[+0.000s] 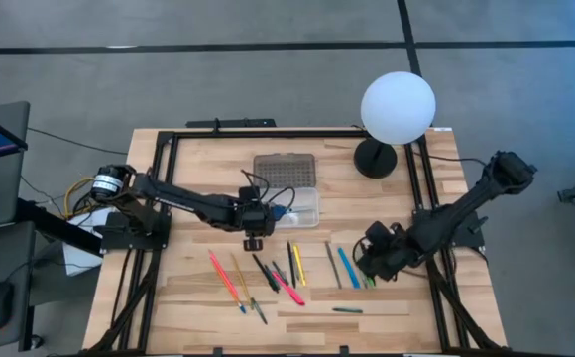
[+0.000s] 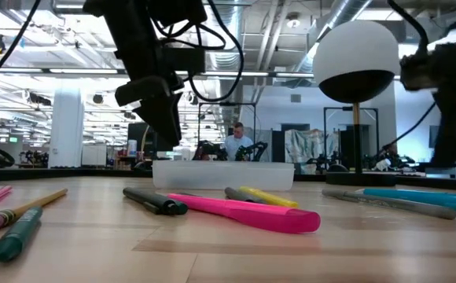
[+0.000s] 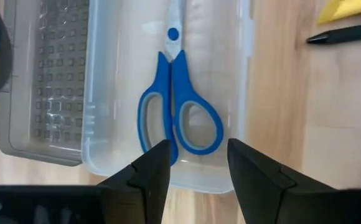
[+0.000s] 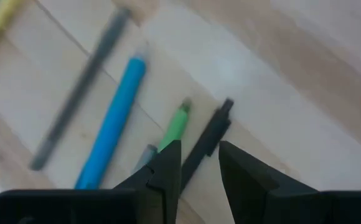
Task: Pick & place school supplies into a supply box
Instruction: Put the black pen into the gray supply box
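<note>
The supply box [image 1: 287, 201] lies open at the table's far middle, its grey gridded lid [image 3: 56, 81] folded back. Blue-handled scissors [image 3: 179, 118] lie flat in its clear tray [image 3: 246, 93]. My left gripper [image 3: 199, 165] hangs open above the tray's left end, with nothing between its fingers. My right gripper [image 4: 200, 163] is open over the right-hand pens [image 1: 372, 266]. Its fingers point down at a black pen [image 4: 211, 134] beside a green pen [image 4: 175, 124], a blue marker [image 4: 115, 121] and a grey pen [image 4: 81, 87]. All of these lie flat on the wood.
More pens lie along the table's near half: a pink marker [image 1: 287, 288], a yellow one [image 1: 298, 266], dark pens [image 1: 265, 270], pencils [image 1: 226, 278] and a short green one [image 1: 347, 310]. A white globe lamp [image 1: 398, 107] on a black base [image 1: 375, 157] stands far right.
</note>
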